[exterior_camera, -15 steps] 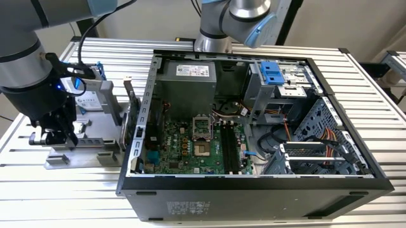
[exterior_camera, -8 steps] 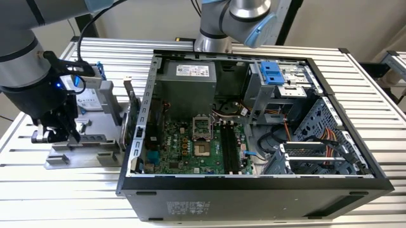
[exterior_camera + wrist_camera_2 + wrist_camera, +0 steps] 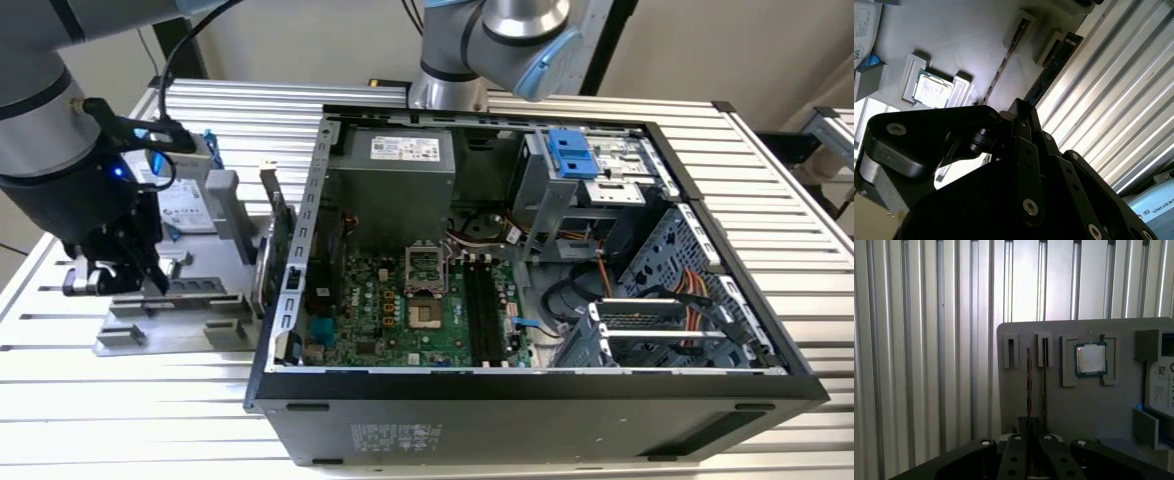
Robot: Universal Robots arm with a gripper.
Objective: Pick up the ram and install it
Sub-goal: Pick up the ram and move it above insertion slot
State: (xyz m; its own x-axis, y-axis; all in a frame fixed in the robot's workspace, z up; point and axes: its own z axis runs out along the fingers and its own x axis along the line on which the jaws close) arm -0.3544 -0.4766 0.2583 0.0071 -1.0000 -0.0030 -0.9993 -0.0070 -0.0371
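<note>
Exterior view: you had the gripper (image 3: 123, 285) down over the grey tray (image 3: 180, 330) at that view's left, beside the open computer case (image 3: 534, 410). It had closed on the ram.

The ram (image 3: 1053, 67) was held in the gripper, lifted clear of its slot in the tray. In the first wrist view the ram (image 3: 1029, 385) ran straight out from the gripper (image 3: 1032, 432).

Risks, as judged:
- A second stick (image 3: 1044, 380) stood just beside the ram and parallel to it. A move slightly off line could have tipped the neighbour.
- The ram was thin and on edge. A bite near one end alone might have let it tilt or twist in the gripper.
- The upright card (image 3: 278, 240) and the case wall stood between the tray and the motherboard (image 3: 387, 300). A low carry could have clipped either.

Contents you logged:
- Tray: the second stick, a processor chip (image 3: 1091, 360) in its nest, a hard drive (image 3: 180, 205), and the card on the case side.
- Case: the motherboard with long black memory slots (image 3: 481, 310), a power supply (image 3: 400, 170), a blue drive latch (image 3: 571, 152) and orange cables (image 3: 605, 268). You could not tell whether those slots were already filled.
</note>
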